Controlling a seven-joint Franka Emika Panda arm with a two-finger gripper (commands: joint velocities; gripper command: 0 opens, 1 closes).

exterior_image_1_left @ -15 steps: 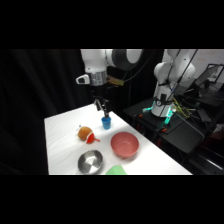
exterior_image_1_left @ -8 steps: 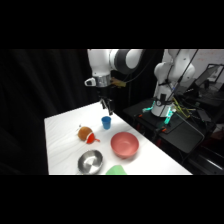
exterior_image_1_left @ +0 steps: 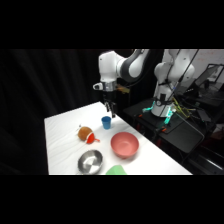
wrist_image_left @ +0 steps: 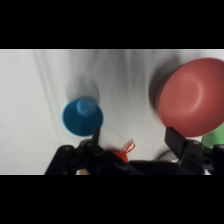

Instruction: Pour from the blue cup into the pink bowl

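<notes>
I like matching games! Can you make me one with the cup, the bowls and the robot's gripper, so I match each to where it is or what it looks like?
Things:
1. blue cup
2. pink bowl
3. silver metal bowl
4. gripper

Descriptions:
A. shiny, nearest the table's front edge in the side view
B. open, hanging above the table beside the cup
C. the biggest dish, wide and round
D. small, standing upright on the table

Right pairs: 1-D, 2-C, 3-A, 4-B
</notes>
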